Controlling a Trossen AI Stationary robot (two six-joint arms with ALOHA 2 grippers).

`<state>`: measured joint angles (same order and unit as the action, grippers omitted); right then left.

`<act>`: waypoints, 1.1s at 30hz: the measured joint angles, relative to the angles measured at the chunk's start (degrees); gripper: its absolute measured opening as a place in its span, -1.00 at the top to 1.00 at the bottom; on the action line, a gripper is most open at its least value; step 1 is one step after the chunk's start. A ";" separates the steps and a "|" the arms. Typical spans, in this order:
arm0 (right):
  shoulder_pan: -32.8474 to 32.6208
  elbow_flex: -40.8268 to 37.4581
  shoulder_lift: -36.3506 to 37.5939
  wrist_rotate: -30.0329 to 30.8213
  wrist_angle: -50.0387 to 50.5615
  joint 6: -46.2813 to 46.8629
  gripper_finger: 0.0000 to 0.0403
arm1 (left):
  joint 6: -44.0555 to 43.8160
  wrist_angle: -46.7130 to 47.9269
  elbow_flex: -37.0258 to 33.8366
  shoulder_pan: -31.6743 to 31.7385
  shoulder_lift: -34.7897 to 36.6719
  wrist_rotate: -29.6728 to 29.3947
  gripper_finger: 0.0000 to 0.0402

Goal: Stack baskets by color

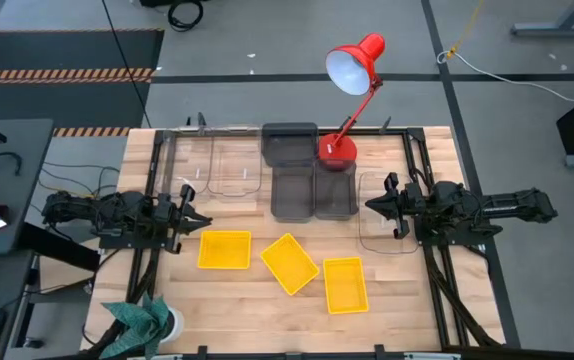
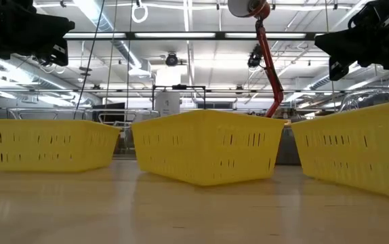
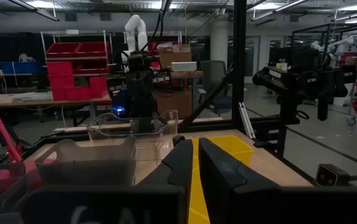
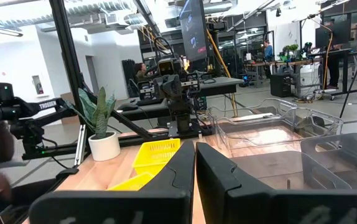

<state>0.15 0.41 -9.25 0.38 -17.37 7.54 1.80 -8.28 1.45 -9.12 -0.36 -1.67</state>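
Three yellow baskets (image 1: 224, 250) (image 1: 289, 263) (image 1: 345, 284) rest flat on the near half of the wooden table, the middle one turned askew. Dark grey baskets (image 1: 292, 192) (image 1: 335, 190) (image 1: 289, 145) sit behind them at the centre. A clear basket (image 1: 235, 165) lies at the far left and another (image 1: 387, 218) at the right, below my right gripper. My left gripper (image 1: 199, 218) hovers shut at the table's left edge. Across from it, my right gripper (image 1: 372, 205) hovers shut at the right edge. Both are level, point inward and hold nothing.
A red desk lamp (image 1: 352, 65) stands with its base (image 1: 337, 150) at the far centre, beside the grey baskets. A potted plant (image 1: 147, 320) sits at the near left corner. Black frame rails (image 1: 419, 170) run along the table's sides. Bare wood shows between the baskets and the left arm.
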 joint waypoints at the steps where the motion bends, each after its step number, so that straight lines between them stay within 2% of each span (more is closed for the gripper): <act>1: 0.00 0.00 0.00 0.00 0.00 0.01 0.90 | 0.00 -0.02 0.00 0.00 0.00 -0.02 0.84; 20: 0.02 0.00 0.00 0.06 -0.65 -0.78 0.90 | -0.01 -0.01 0.00 0.00 0.00 0.00 0.86; 24: 0.04 0.00 0.00 0.23 -4.61 -2.13 0.90 | -0.02 -0.02 0.00 0.02 0.02 0.00 0.87; 30: 0.08 0.00 -0.24 8.94 -15.47 4.33 0.90 | 0.00 -0.02 0.00 0.01 0.00 0.00 0.84; 33: 0.09 0.00 -0.82 8.95 -19.56 4.53 0.90 | 0.02 -0.02 0.00 0.01 0.02 0.00 0.83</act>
<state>0.24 0.40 -10.07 9.33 -36.93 12.07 1.82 -8.29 1.45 -9.11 -0.34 -1.67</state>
